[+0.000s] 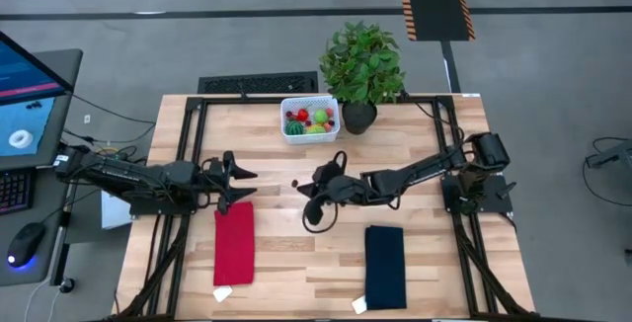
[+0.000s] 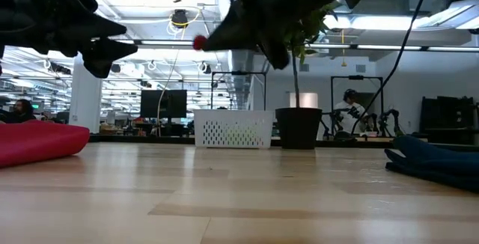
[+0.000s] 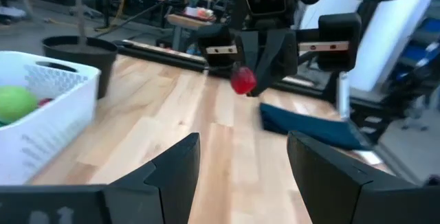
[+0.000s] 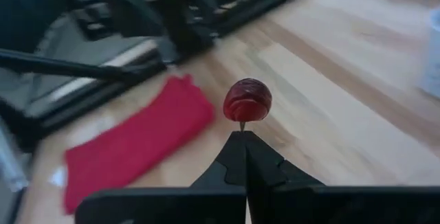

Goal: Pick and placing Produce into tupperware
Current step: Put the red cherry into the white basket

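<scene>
While the red cloth (image 1: 234,243) and the dark blue cloth (image 1: 385,266) are lying at the table's (image 1: 286,287) near edge, the right gripper (image 4: 242,136) is hanging over mid-table, its fingers pinched fully together on what looks like the thin stem of a small red fruit (image 4: 247,100). The left gripper (image 3: 242,165) is facing it with jaws parted, holding nothing. Farther back, the white basket (image 1: 309,119) is holding more produce (image 1: 308,120), just beside the potted plant (image 1: 361,65).
</scene>
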`<state>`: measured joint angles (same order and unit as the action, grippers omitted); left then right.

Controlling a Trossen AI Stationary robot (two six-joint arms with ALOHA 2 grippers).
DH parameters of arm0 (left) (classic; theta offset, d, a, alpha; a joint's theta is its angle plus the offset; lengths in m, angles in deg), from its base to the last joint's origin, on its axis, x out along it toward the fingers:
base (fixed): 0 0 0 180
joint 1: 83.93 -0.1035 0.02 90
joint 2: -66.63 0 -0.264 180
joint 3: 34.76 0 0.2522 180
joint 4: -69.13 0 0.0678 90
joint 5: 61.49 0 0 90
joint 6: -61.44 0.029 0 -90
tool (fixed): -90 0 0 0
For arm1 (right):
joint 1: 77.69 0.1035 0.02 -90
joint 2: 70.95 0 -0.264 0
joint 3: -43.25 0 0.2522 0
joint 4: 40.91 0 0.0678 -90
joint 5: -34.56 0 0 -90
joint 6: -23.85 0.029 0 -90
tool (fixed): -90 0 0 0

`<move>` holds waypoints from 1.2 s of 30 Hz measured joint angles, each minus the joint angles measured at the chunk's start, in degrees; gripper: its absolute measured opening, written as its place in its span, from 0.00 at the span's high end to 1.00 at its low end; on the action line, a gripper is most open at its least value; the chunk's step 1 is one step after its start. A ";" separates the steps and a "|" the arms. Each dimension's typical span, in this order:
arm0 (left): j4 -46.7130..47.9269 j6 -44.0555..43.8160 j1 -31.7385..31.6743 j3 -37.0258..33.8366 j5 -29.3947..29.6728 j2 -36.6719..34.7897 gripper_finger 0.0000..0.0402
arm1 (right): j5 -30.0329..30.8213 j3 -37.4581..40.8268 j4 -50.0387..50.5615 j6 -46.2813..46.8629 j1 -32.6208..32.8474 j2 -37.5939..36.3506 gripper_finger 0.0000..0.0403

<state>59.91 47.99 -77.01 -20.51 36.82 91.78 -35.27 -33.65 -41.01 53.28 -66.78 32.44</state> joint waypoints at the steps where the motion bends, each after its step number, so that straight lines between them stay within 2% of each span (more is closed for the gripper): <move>1: -0.33 -0.76 0.00 0.00 -0.66 0.00 0.48 | -0.93 0.02 -1.27 -0.39 0.05 0.02 0.97; 9: -3.34 -4.28 0.19 0.00 -1.39 1.96 0.44 | -1.24 0.00 -4.52 -1.05 0.93 0.05 0.97; 14: -5.98 -2.94 0.13 1.37 -0.08 6.30 0.40 | -2.63 0.00 -7.46 -1.50 0.58 0.05 0.97; 19: -13.57 -1.25 0.13 2.51 -2.69 12.08 0.43 | -6.11 -0.34 -10.53 -3.00 -1.10 0.03 0.97; 30: -28.80 -0.06 0.13 2.68 8.50 21.20 0.44 | -7.71 -1.40 -9.24 -4.51 -1.36 0.03 0.97; 32: -30.48 -3.36 0.09 2.69 9.06 22.36 0.44 | -8.23 -1.40 -9.75 -3.83 -1.62 0.03 0.97; 34: -31.89 -5.65 0.11 2.73 9.60 24.34 0.44 | -12.67 -1.51 -8.11 -0.68 -1.83 -0.13 0.97; 36: -30.90 -5.40 0.15 2.73 9.81 26.77 0.44 | -11.84 -1.42 -7.32 -0.09 -1.22 0.04 0.97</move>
<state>29.01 42.59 -76.86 -17.78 46.64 118.55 -47.11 -35.07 -48.33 53.20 -68.00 32.48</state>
